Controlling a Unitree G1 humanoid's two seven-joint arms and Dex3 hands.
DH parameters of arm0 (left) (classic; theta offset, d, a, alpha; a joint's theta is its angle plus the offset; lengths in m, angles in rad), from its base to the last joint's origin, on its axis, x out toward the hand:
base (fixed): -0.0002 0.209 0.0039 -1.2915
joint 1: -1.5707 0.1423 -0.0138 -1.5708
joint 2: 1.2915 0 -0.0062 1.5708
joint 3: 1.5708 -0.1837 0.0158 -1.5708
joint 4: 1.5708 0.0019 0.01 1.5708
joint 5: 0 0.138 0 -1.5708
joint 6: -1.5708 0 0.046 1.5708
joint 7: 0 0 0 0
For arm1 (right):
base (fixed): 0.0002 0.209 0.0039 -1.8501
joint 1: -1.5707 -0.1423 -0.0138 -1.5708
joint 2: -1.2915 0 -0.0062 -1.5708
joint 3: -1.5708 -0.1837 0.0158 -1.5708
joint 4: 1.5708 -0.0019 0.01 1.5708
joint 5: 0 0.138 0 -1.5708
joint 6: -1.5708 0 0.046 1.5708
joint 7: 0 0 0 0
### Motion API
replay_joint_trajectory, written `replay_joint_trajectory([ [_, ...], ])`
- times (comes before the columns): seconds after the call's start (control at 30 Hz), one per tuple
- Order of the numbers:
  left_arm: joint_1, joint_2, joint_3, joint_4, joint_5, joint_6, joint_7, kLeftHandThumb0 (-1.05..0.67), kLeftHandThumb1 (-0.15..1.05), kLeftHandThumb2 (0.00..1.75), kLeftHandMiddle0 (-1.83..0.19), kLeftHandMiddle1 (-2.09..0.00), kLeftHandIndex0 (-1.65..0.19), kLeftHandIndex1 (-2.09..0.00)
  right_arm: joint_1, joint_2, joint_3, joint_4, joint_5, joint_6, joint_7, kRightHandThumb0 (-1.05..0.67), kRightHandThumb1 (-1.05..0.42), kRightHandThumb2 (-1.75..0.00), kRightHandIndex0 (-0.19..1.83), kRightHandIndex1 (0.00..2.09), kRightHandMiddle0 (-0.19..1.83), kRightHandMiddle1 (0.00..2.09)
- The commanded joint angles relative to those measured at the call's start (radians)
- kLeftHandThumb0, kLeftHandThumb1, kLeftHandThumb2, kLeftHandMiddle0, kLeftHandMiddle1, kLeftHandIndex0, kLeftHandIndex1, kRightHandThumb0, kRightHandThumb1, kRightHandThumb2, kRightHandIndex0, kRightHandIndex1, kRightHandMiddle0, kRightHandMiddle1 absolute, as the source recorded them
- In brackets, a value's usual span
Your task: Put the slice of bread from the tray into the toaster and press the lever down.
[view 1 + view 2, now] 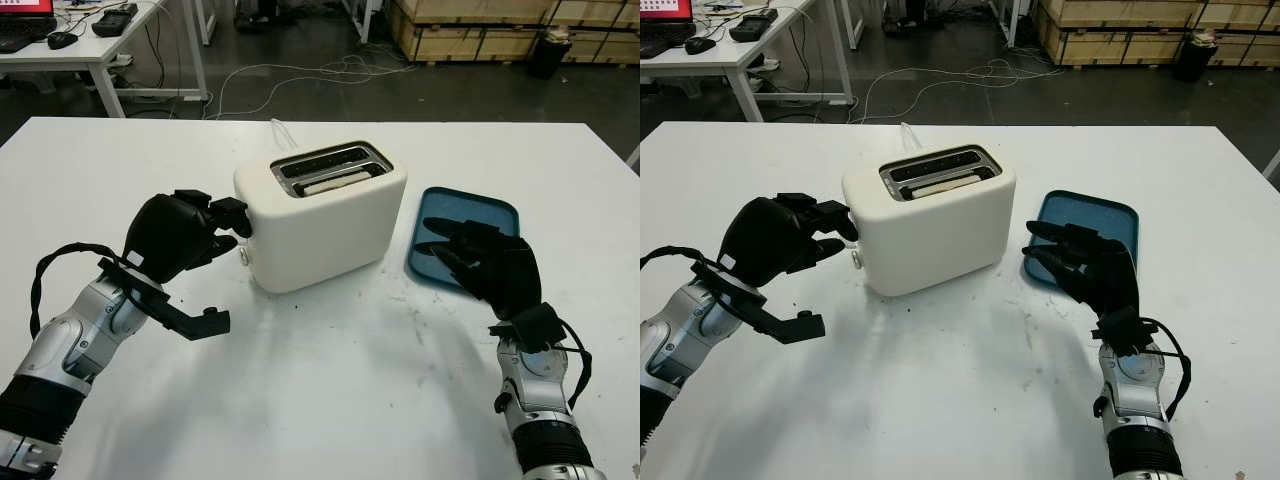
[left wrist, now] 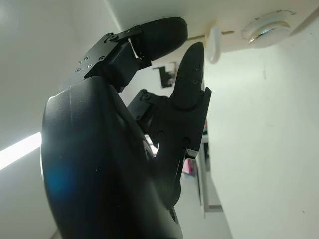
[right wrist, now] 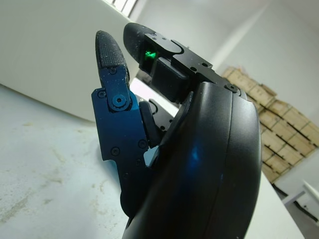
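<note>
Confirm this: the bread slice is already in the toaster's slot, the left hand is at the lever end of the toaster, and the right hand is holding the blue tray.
One thing is off: the right hand is open above the near part of the blue tray, not holding it, as the left eye view shows. The bread slice does sit in the toaster, and the left hand is at its lever end.

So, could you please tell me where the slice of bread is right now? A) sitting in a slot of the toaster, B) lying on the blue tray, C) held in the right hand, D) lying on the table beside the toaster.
A: the pale slice of bread sits in the nearer slot of the toaster, while the blue tray holds none and the right hand over it holds nothing.
</note>
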Motion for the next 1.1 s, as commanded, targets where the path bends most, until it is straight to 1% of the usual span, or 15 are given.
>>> replay_joint_trajectory([
  [0.0,0.004,0.005,0.032,-0.035,-0.004,0.011,0.009,-0.23,0.92,0.18,-0.82,-1.75,-0.61,-1.01,0.001,0.005,0.001,-0.006,0.01,0.01,0.004,-0.5,-0.92,-0.05,1.12,0.28,1.04,0.0],
  [0.17,0.012,0.017,0.083,-0.072,-0.011,0.03,-0.018,-0.23,0.92,0.23,-0.81,-1.75,-0.6,-0.98,-0.003,0.004,0.0,0.0,-0.004,0.001,-0.004,-0.49,-0.92,-0.05,1.13,0.28,1.04,0.0],
  [0.37,0.024,0.013,0.099,-0.077,-0.009,0.024,-0.021,-0.22,0.92,0.14,-0.81,-1.75,-0.66,-0.9,-0.003,0.003,0.001,-0.004,-0.012,0.0,-0.008,-0.48,-0.92,-0.05,1.12,0.28,1.04,0.0],
  [0.5,0.048,0.006,0.128,-0.111,-0.035,0.039,-0.043,-0.24,0.92,0.18,-0.78,-1.75,-0.66,-0.88,-0.005,0.002,-0.001,0.003,-0.008,-0.004,-0.004,-0.47,-0.92,-0.04,1.12,0.28,1.04,0.0],
  [0.6,0.077,-0.009,0.169,-0.151,-0.064,0.065,-0.047,-0.24,0.92,0.19,-0.76,-1.75,-0.65,-0.87,-0.008,-0.007,-0.007,0.009,-0.014,-0.008,-0.01,-0.48,-0.92,-0.05,1.12,0.28,1.03,0.0],
  [0.7,0.117,-0.046,0.21,-0.195,-0.128,0.101,-0.062,-0.27,0.92,0.18,-0.72,-1.75,-0.65,-0.83,-0.025,-0.027,-0.02,0.022,-0.019,-0.014,-0.016,-0.49,-0.92,-0.05,1.11,0.28,1.03,0.0],
  [0.77,0.143,-0.074,0.233,-0.22,-0.163,0.115,-0.06,-0.34,0.92,0.14,-0.64,-1.75,-0.65,-0.75,-0.05,-0.06,-0.031,0.045,-0.057,-0.036,-0.041,-0.49,-0.92,-0.06,1.12,0.28,1.03,0.0],
  [0.8,0.156,-0.09,0.248,-0.234,-0.184,0.123,-0.057,-0.37,0.92,0.12,-0.6,-1.65,-0.65,-0.67,-0.069,-0.086,-0.04,0.055,-0.08,-0.042,-0.056,-0.48,-0.92,-0.06,1.11,0.28,1.02,0.0],
  [0.87,0.176,-0.112,0.277,-0.252,-0.221,0.128,-0.054,-0.39,0.92,0.09,-0.59,-1.42,-0.66,-0.53,-0.11,-0.135,-0.057,0.069,-0.109,-0.041,-0.079,-0.47,-0.92,-0.07,1.1,0.27,1.01,0.0],
  [0.9,0.183,-0.119,0.291,-0.256,-0.234,0.13,-0.053,-0.41,0.92,0.08,-0.59,-1.28,-0.68,-0.44,-0.133,-0.157,-0.064,0.076,-0.12,-0.039,-0.089,-0.47,-0.92,-0.07,1.09,0.27,1.0,0.0],
  [1.03,0.191,-0.123,0.331,-0.257,-0.274,0.132,-0.069,-0.44,0.92,0.09,-0.61,-0.97,-0.78,-0.25,-0.227,-0.229,-0.068,0.121,-0.142,-0.025,-0.1,-0.47,-0.92,-0.03,1.1,0.3,1.01,0.01],
  [1.07,0.188,-0.12,0.336,-0.253,-0.281,0.129,-0.073,-0.44,0.92,0.09,-0.62,-0.92,-0.8,-0.22,-0.247,-0.241,-0.065,0.136,-0.144,-0.025,-0.097,-0.47,-0.91,-0.02,1.1,0.31,1.02,0.01],
])
